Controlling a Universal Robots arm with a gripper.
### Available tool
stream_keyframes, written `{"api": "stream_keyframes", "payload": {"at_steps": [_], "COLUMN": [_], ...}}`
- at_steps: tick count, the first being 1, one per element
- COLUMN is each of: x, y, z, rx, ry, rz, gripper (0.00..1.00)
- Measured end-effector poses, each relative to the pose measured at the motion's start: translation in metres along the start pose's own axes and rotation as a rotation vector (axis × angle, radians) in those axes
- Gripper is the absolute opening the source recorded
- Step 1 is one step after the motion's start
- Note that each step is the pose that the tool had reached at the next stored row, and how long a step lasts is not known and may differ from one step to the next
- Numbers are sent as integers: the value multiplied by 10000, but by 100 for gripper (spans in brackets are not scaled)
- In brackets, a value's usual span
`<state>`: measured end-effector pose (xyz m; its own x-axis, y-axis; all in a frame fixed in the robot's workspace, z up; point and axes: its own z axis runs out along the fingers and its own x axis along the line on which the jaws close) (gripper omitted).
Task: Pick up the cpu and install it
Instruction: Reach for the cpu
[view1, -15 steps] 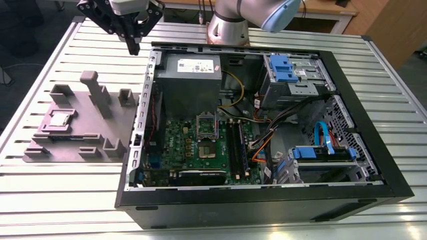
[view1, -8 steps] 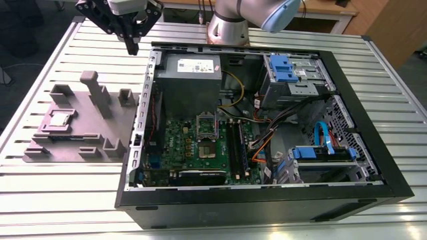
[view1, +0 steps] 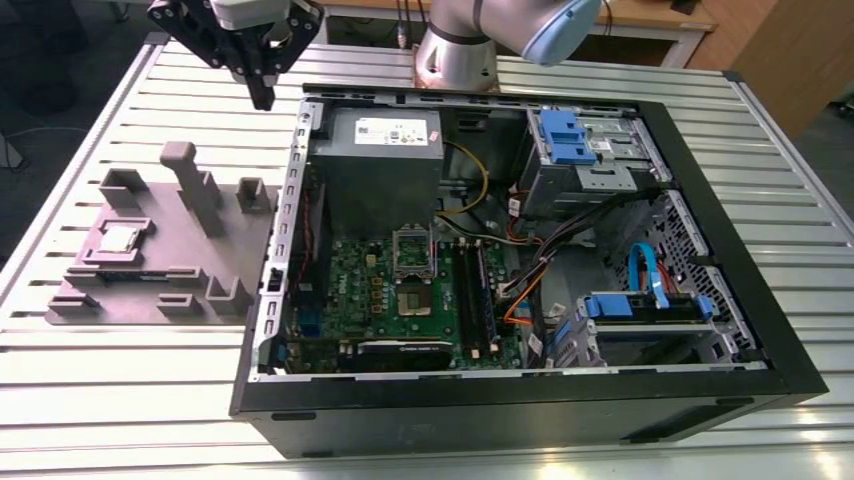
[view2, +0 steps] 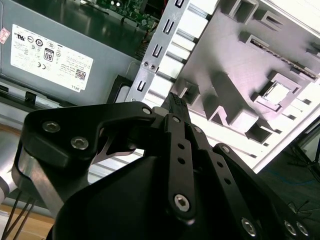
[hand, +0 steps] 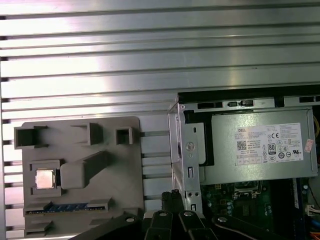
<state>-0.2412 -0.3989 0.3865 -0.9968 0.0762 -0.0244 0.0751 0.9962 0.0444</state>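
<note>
The cpu (view1: 120, 238) is a small silvery square lying flat in a recess of the grey-purple fixture (view1: 160, 290) on the exterior view's left, outside the computer case. Both wrist views also show the cpu (view2: 276, 92) (hand: 45, 179) in its recess. My gripper (view1: 262, 98) hangs high over the table's back, above the gap between the fixture and the case wall, well away from the cpu. Its black fingers (view2: 175, 102) meet at the tip and hold nothing. The metal-framed socket (view1: 411, 252) sits on the motherboard inside the case.
The open computer case (view1: 747, 330) covers the table's middle and the exterior view's right. Inside are a grey power-supply box (view1: 380, 150), blue drive brackets (view1: 567, 135) and loose cables (view1: 534, 270). The fixture's upright posts (view1: 194, 185) stand behind the cpu. The table (view1: 134, 390) is slatted metal.
</note>
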Motion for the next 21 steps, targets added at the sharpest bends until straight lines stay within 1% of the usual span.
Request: {"api": "stream_keyframes", "payload": {"at_steps": [4, 6, 8, 14, 16, 17, 21], "x": [39, 81, 138, 354, 406, 416, 418], "y": [-3, -6, -10, -27, -31, -31, -32], "z": [-1, -1, -3, -8, -8, -8, -9], "rx": [0, 0, 0, 1, 0, 0, 0], "ry": [0, -1, 0, 1, -1, -1, 0], "rz": [0, 0, -1, -1, -1, 1, 0], "gripper": [11, 11, 11, 11, 11, 11, 11]}}
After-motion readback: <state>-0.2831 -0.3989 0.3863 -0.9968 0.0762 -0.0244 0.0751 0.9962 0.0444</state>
